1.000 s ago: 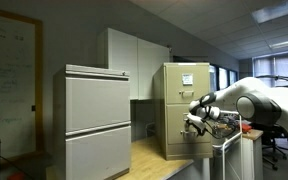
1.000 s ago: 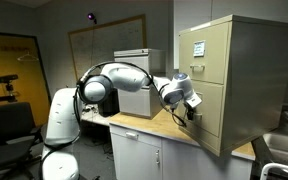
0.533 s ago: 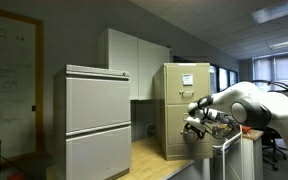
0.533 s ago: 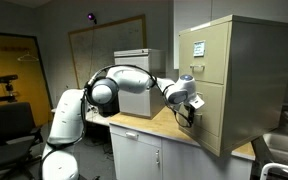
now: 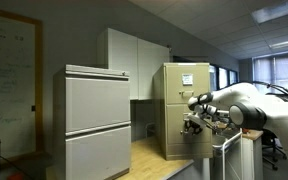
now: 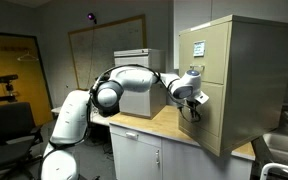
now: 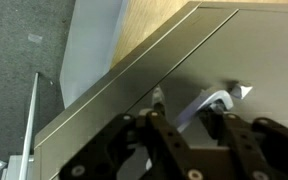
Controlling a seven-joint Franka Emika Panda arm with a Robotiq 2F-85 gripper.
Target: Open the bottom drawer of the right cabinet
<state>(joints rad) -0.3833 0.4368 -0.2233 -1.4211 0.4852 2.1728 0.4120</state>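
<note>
The right cabinet [image 5: 184,85] [image 6: 246,70] is a tan metal filing cabinet standing on a wooden counter, with white paper on its top drawer. My gripper [image 5: 196,124] [image 6: 192,108] is up against the front of the bottom drawer [image 5: 174,138] [image 6: 213,125]. In the wrist view my gripper [image 7: 191,116] straddles the small silver handle [image 7: 200,104] on the tan drawer front [image 7: 249,55], one dark finger on each side. The jaws stand narrow around the handle, but whether they press on it does not show. The drawer looks flush with the cabinet.
A wider pale grey two-drawer cabinet [image 5: 97,120] [image 6: 136,62] stands farther along the wooden counter [image 6: 152,126]. A metal sink [image 6: 284,150] lies beside the tan cabinet. The counter edge and the floor show below in the wrist view.
The arm has moved in closer to the bottom drawer front. The jaws have narrowed from wide open to close around the handle.
</note>
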